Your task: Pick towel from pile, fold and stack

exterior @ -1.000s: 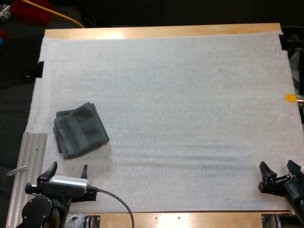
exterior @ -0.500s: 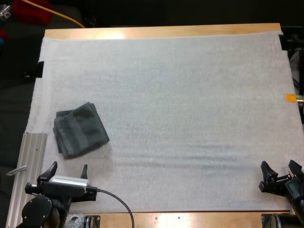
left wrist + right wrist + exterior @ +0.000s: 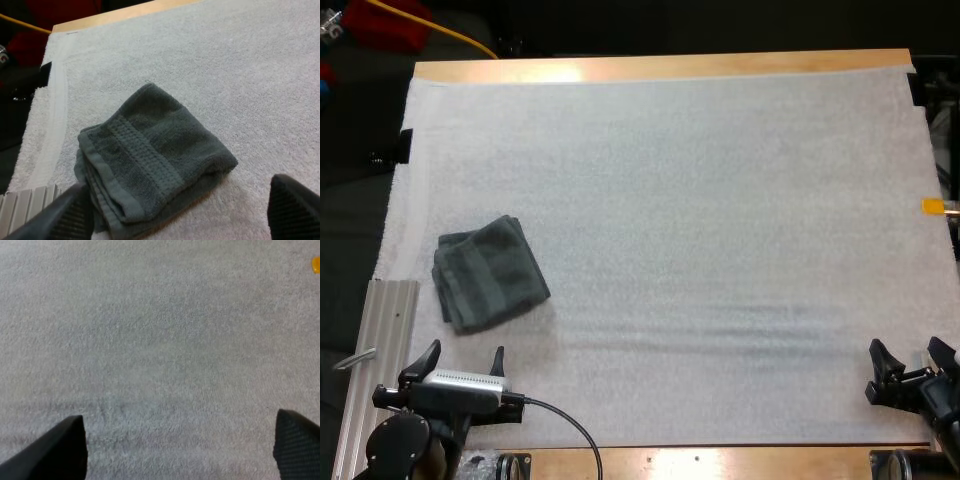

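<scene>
The left pincer (image 3: 463, 358) hung well above the near edge of the white mat (image 3: 720, 200), its 2 black fingers spread wide and holding nothing. The towel (image 3: 488, 272), dark grey-green and folded into a compact square, lay flat on the mat just ahead of that pincer, apart from both fingers. In the left wrist view its layered edges faced the pincer's left finger, and a woven band ran across its top layer.

The right pincer (image 3: 903, 355) sat at the other end of the mat's near edge, well apart from the towel. It too was spread open and gripped nothing, with bare mat between its fingers and ahead of them.

Judging from the neat square, the fold looked finished and this 1 towel seemed to be the base of the stack, with both arms parked between steps. The next move would likely call for a fresh towel to be picked up. The left pincer, being nearest, would need to stay clear while travelling forward, so that a finger did not catch the top layer and drag the fold open.
</scene>
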Controlling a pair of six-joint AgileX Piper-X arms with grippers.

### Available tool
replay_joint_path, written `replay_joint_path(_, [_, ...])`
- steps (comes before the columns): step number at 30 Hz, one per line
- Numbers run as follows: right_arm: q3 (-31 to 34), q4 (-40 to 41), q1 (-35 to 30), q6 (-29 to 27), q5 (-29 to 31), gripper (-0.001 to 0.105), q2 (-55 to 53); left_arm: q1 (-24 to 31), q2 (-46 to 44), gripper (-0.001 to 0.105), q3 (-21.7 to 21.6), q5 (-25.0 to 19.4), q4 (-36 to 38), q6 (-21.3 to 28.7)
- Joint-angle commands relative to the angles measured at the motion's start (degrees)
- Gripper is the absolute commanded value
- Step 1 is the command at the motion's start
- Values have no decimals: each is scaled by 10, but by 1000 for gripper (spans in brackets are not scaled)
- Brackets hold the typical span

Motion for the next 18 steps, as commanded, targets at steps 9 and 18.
replay_joint_path(9, [-2,-1,-2,-4,3,74,-27,-46,-80,69,0,-7,-9,-9])
replay_joint_path(18, [-2,-1,-2,-4,3,74,-27,-50,-80,69,0,-6,-9,-9])
